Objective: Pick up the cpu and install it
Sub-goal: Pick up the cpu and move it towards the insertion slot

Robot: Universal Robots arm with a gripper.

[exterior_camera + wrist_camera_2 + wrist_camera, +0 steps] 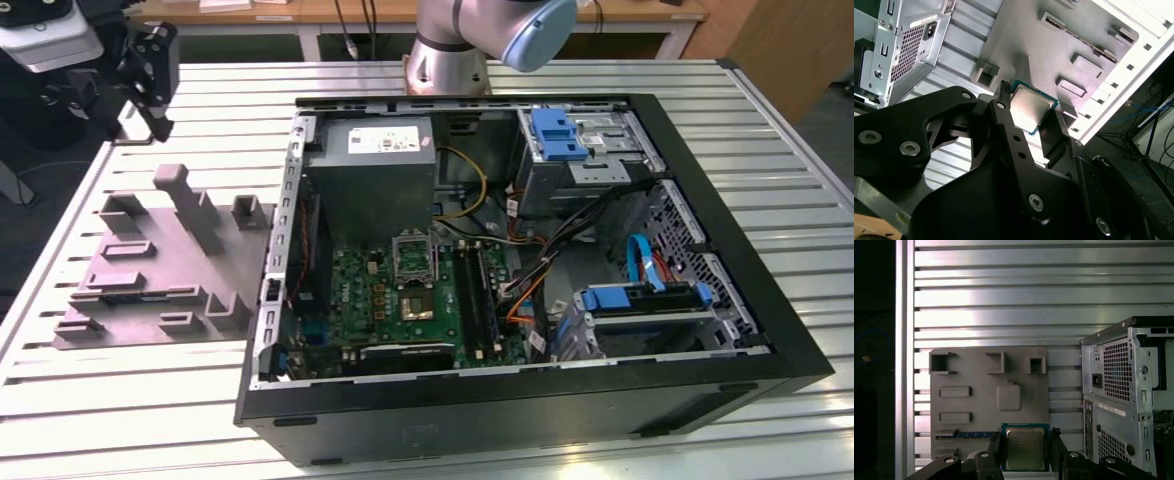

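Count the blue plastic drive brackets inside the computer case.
2. The upper blue bracket sits in the case, high in the exterior view; the lower blue bracket is below it, toward the exterior view's right. More may be hidden under cables.

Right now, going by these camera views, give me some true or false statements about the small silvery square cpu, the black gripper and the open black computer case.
1. The small silvery square cpu sits between the fingers of the black gripper. True.
2. The cpu is seated on the green motherboard. False: the gripper holds it outside the case, over the grey moulded tray.
3. The black computer case lies open, and its green motherboard shows. True.
4. The grey moulded tray lies inside the case. False: it lies on the slatted metal table, beside the case, on the exterior view's left.
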